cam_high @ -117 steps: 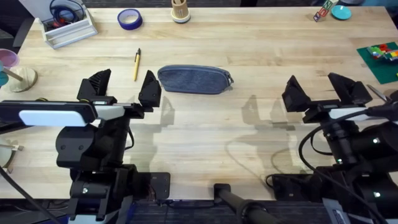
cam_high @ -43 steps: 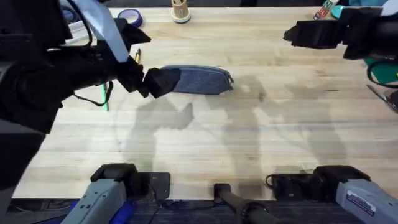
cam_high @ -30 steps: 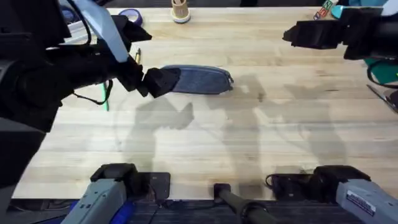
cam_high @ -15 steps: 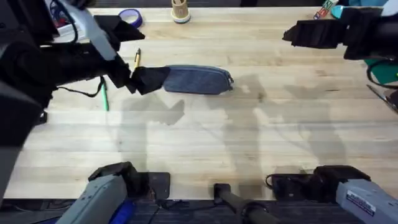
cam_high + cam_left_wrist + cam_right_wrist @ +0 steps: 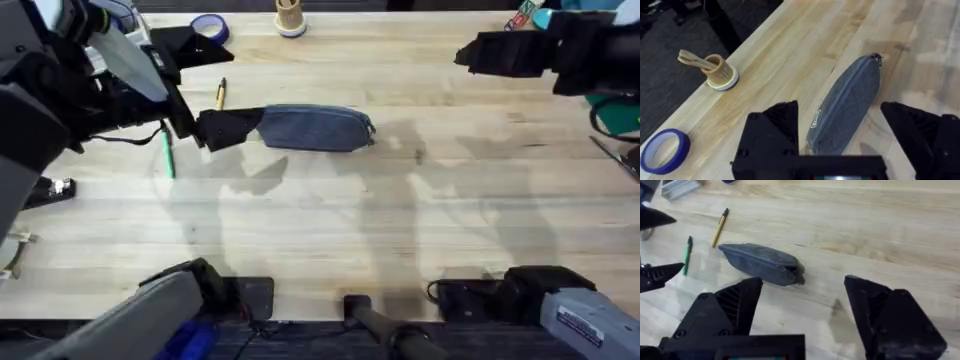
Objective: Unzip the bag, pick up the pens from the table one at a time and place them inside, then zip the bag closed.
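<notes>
While bag (image 5: 315, 128) lies zipped, left fingers (image 5: 845, 132) spread beside it (right fingers (image 5: 802, 311) spread too).

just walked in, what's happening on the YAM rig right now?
The left gripper, open, is at the near end of the blue-grey bag, held well above the table. The bag looks zipped shut. The right gripper, open, hangs above the table, apart from the bag. The yellow pen and green pen lie on the table beside the bag.
</notes>
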You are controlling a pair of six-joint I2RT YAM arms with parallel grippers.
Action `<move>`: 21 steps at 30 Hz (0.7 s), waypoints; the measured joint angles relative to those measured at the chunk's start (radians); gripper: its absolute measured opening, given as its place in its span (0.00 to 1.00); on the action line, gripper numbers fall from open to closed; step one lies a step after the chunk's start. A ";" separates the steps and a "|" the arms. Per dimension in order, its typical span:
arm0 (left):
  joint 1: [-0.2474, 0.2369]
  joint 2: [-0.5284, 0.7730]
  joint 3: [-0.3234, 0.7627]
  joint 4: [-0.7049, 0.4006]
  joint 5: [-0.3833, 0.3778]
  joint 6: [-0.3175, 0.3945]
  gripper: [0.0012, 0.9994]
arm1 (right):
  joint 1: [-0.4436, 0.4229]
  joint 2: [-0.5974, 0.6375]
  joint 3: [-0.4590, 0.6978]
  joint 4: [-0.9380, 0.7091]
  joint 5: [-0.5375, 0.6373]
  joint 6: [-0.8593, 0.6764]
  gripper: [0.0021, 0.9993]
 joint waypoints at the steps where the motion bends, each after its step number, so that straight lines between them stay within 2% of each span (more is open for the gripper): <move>1: 0.003 0.014 0.000 0.000 0.007 0.012 0.99 | 0.000 0.000 0.000 0.000 0.000 0.000 1.00; 9: 0.018 0.145 0.000 0.000 0.053 0.117 0.99 | 0.000 0.000 0.000 0.000 0.000 0.000 1.00; 21: 0.018 0.325 0.000 0.000 0.062 0.235 0.99 | 0.000 0.000 0.000 0.000 0.000 0.000 1.00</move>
